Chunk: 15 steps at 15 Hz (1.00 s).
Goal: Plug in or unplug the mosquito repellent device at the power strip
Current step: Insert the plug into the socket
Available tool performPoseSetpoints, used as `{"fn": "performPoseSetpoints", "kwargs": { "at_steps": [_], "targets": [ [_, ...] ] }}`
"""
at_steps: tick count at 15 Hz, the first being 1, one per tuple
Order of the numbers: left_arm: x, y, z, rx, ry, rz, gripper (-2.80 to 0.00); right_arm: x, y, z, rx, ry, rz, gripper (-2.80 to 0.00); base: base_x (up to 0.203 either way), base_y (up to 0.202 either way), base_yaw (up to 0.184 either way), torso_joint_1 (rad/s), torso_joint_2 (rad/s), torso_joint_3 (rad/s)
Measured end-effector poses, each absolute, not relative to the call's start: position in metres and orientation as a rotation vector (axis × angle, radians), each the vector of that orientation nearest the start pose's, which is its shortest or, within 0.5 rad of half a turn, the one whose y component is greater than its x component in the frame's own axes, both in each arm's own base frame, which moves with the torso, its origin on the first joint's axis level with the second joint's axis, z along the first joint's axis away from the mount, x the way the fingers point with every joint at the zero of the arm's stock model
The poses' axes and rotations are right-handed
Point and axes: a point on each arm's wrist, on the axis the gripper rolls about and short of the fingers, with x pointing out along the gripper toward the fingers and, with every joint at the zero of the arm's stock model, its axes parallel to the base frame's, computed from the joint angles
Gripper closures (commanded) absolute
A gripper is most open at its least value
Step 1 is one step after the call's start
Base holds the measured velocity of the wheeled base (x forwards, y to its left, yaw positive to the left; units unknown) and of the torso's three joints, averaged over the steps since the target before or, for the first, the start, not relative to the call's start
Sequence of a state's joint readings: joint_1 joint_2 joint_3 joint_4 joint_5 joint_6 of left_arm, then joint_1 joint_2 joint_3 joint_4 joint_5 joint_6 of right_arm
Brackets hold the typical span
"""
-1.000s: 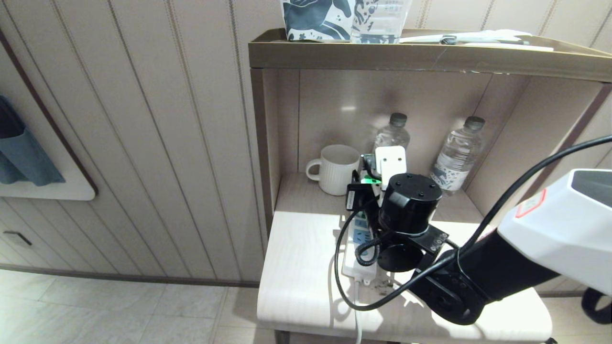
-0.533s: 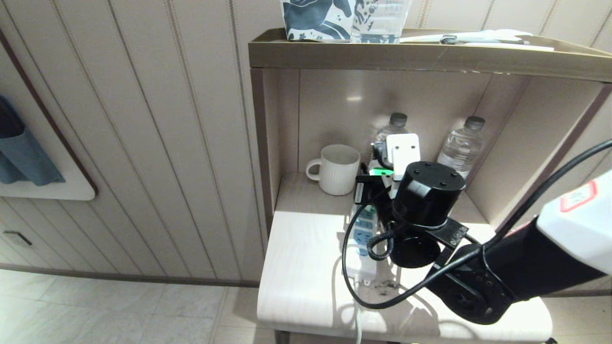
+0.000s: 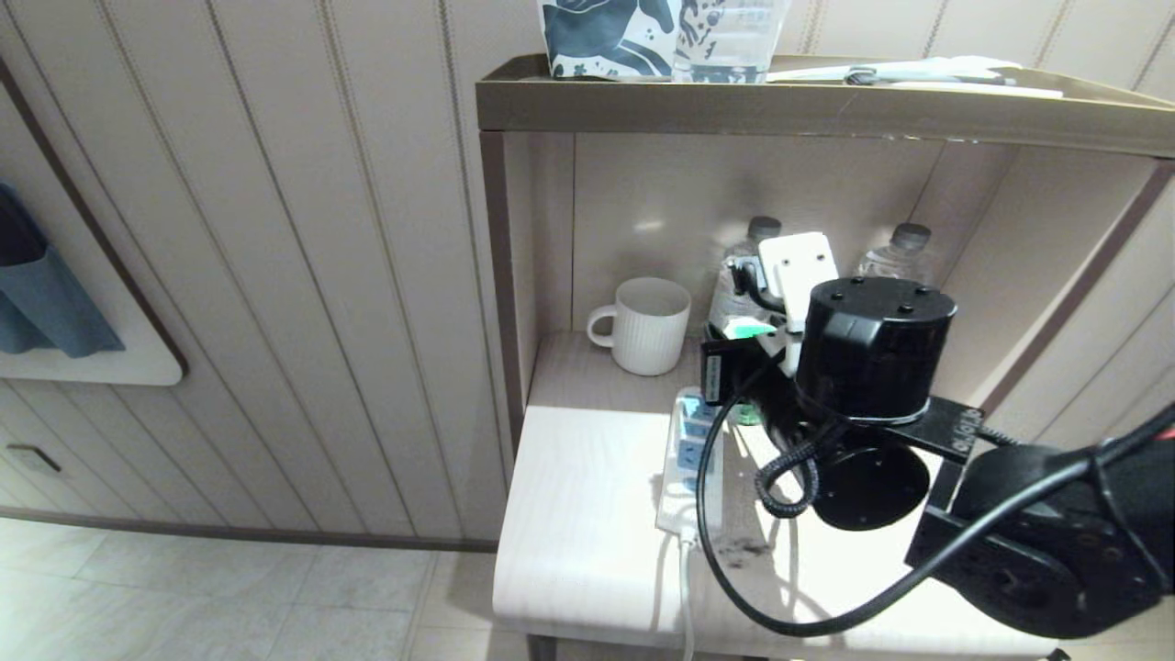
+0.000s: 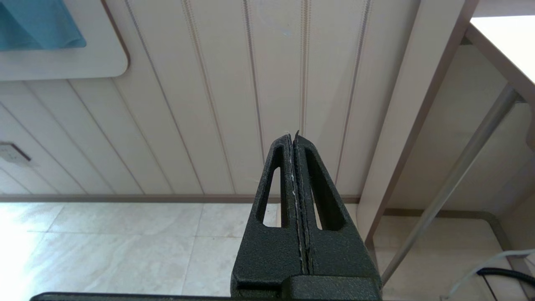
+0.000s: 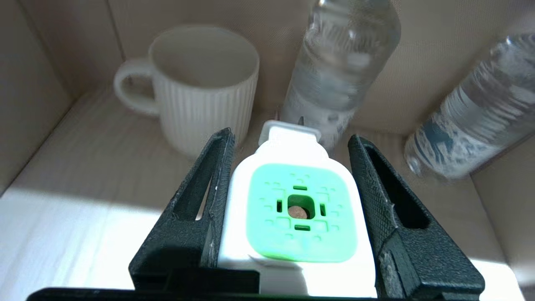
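My right gripper (image 5: 289, 137) is shut on the mosquito repellent device (image 5: 299, 213), a white body with a bright green vented top, one finger on each side of it. In the head view the device (image 3: 751, 328) hangs in the air inside the shelf niche, up and to the right of the power strip (image 3: 684, 459). The strip lies flat on the white table top with its blue socket faces up, and nothing shows plugged into it. My left gripper (image 4: 292, 136) is shut on nothing and parked low beside the table, pointing at the panelled wall.
A white ribbed mug (image 3: 647, 326) stands at the niche's back left. Two clear water bottles (image 3: 753, 252) (image 3: 904, 246) stand behind the device. The shelf board (image 3: 826, 106) closes the niche from above. The strip's white cord (image 3: 686, 588) runs off the table's front edge.
My right arm has swung up and to the right, carrying the device farther from the power strip. The left arm has not moved.
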<state>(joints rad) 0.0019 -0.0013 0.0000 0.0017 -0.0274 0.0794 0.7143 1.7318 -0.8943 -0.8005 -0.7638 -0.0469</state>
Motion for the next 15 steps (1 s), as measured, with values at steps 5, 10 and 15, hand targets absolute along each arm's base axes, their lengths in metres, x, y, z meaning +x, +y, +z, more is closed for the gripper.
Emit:
{"fn": "performPoseSetpoints", "kwargs": {
  "at_steps": [5, 10, 15],
  "targets": [
    [-0.023, -0.001, 0.075, 0.079, -0.001, -0.025, 0.00, 0.224, 0.187, 0.273, -0.053, 0.258, 0.044, 0.00, 0.000, 0.000, 0.000, 0.000, 0.00, 0.000],
    [-0.023, -0.001, 0.075, 0.079, -0.001, -0.025, 0.00, 0.208, 0.171, 0.323, 0.018, 0.596, 0.168, 0.00, 0.000, 0.000, 0.000, 0.000, 0.00, 0.000],
    [-0.023, -0.001, 0.075, 0.080, -0.001, -0.026, 0.00, 0.226, 0.179, 0.309, -0.037, 0.915, 0.182, 0.00, 0.000, 0.000, 0.000, 0.000, 0.00, 0.000]
  ]
}}
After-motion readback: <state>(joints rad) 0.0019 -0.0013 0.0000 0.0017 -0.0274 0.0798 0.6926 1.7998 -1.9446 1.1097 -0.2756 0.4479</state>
